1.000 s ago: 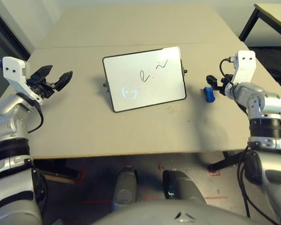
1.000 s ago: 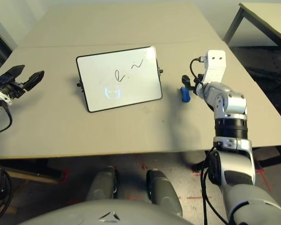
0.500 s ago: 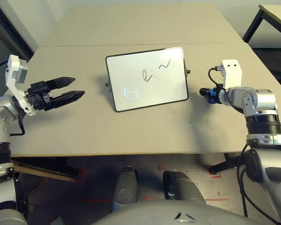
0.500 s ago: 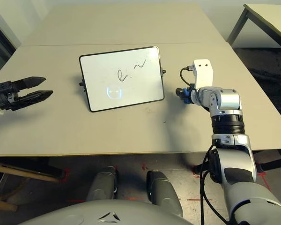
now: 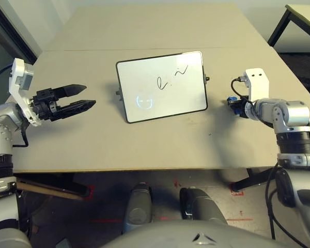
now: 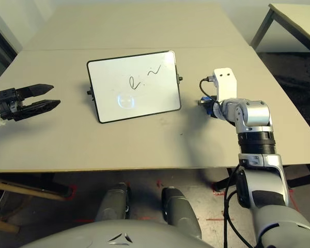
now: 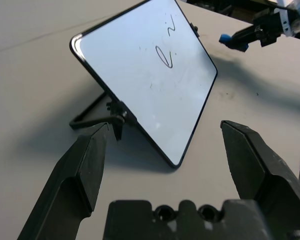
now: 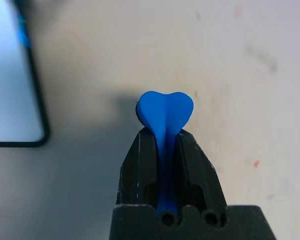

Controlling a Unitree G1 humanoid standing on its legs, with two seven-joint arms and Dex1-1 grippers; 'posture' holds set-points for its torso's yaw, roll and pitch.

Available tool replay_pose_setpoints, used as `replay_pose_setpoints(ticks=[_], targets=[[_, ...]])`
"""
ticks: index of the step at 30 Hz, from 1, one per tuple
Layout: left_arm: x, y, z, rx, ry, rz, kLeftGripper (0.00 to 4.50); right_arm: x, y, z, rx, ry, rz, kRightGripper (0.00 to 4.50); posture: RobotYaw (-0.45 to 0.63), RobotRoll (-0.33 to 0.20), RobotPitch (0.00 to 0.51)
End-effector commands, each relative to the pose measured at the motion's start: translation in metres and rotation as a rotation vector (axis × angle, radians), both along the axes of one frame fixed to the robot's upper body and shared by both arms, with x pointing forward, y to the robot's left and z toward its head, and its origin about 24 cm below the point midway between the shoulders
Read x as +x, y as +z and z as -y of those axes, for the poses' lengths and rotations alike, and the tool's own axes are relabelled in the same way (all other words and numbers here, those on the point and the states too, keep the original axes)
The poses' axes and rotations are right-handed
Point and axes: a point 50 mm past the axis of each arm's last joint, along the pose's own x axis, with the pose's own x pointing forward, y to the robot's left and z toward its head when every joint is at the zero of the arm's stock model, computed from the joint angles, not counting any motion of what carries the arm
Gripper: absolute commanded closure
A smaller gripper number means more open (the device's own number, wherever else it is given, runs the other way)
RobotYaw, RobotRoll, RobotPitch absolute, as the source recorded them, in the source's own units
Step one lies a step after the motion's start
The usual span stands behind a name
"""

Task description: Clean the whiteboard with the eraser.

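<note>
The whiteboard [image 5: 161,85] stands propped on a small stand [image 7: 90,112] in the middle of the table, tilted back, with a few black scribbles [image 5: 163,81] on its upper part. My right gripper [image 5: 234,102] hovers just right of the board's right edge, shut on the blue eraser [image 8: 165,112], whose squeezed end bulges out past the fingertips. The eraser [image 7: 233,41] is apart from the board. My left gripper [image 5: 88,95] is open and holds nothing, well left of the board, pointing at it over the table.
The beige table [image 5: 144,139] has a seam [image 5: 82,50] running across behind the board and a front edge close to me. A second table [image 5: 299,15] stands at the far right. Dark floor lies past the table's left edge.
My left arm swung in from the table's left edge to point at the board. My right gripper turned and came down to the eraser, then closed on it. The camera also shifted.
</note>
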Motion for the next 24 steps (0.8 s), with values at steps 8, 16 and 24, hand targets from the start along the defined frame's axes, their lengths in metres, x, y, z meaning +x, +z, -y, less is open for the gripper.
replay_pose_setpoints(ticks=[8, 16, 24], targets=[[0.006, -0.003, 0.006, 0.021, -0.03, -0.007, 0.0, 0.006, 0.025, -0.053, -0.426, 0.457, 0.395, 4.24, 0.28, 0.0, 0.072], [0.008, -0.004, 0.011, 0.017, -0.048, -0.004, 0.0, 0.027, 0.038, -0.075, -0.726, 0.586, 0.504, 4.25, 0.28, 0.0, 0.068], [0.01, -0.004, 0.015, 0.023, -0.065, 0.004, 0.0, 0.041, 0.047, -0.082, -0.945, 0.715, 0.505, 4.25, 0.28, 0.0, 0.064]])
